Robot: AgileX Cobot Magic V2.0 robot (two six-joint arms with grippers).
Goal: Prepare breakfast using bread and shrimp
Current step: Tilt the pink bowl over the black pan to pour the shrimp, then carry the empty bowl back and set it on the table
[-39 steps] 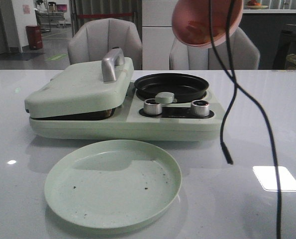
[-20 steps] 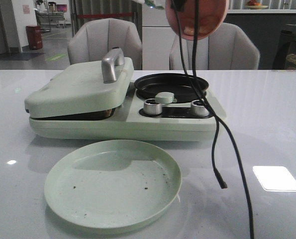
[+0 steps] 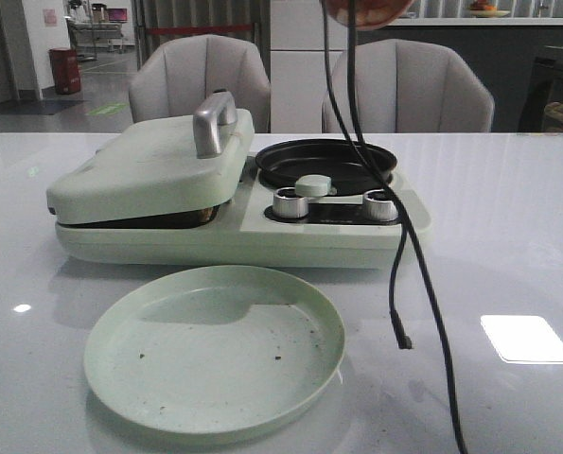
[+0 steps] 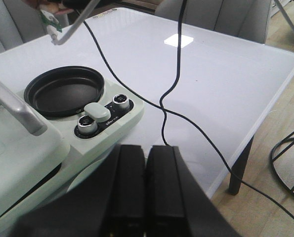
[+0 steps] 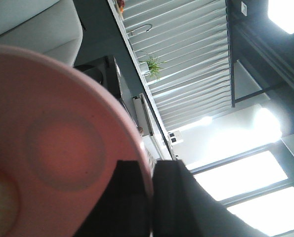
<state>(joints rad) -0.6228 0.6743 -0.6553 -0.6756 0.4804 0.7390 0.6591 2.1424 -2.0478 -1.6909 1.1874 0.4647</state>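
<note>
Right tool (image 5: pixel 147 197) clamped on pink bowl (image 5: pixel 48 143) rim, tipped high above black pan (image 3: pixel 325 163), presumably for pouring shrimp. Left tool (image 4: pixel 147 187) shut, empty. Bread, shrimp unseen; press lid (image 3: pixel 149 170) down. Green plate (image 3: pixel 215 350) bare on surface (image 3: pixel 508 218).

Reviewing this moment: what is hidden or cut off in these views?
- Bread: none visible; the closed press lid covers whatever is inside, front view.
- Shrimp: not identifiable in any view.
- Pink bowl: cut off by the front view's top edge.
- Right gripper: absent from the front view.
</note>
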